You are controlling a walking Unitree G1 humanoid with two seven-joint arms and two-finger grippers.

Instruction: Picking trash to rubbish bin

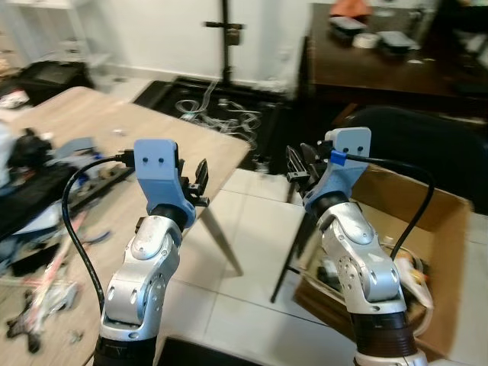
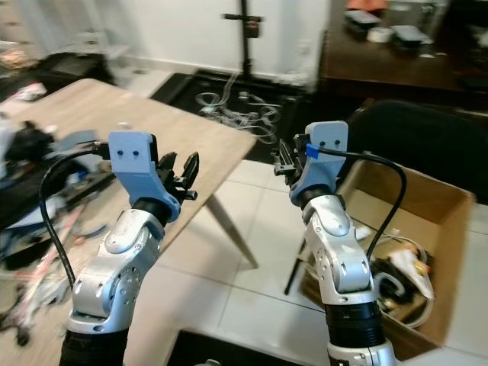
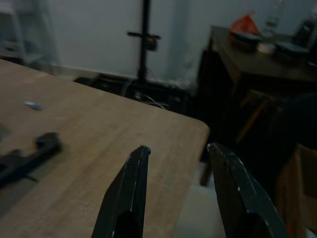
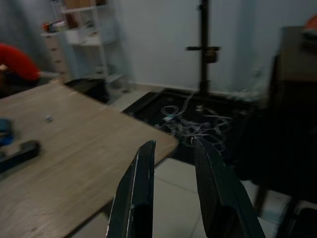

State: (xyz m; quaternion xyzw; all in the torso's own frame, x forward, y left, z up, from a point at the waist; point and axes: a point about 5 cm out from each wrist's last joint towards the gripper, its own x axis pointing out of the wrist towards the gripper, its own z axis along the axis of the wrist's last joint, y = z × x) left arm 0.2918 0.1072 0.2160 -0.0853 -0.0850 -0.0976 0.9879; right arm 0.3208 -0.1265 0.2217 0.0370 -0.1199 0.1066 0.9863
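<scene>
Two pincers (image 1: 200,183) (image 1: 299,169), one cardboard box (image 1: 446,229)

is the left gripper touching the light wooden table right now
Apart. In the left wrist view the left gripper hangs open in the air, with the light wooden table top lying beneath its black fingers, a plain gap.

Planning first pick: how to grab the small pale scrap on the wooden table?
Come straight down with the left hand, open now, and pinch the scrap across its short width. It lies flat and alone on bare table, so top-down suits. Its shape is blurred.
</scene>
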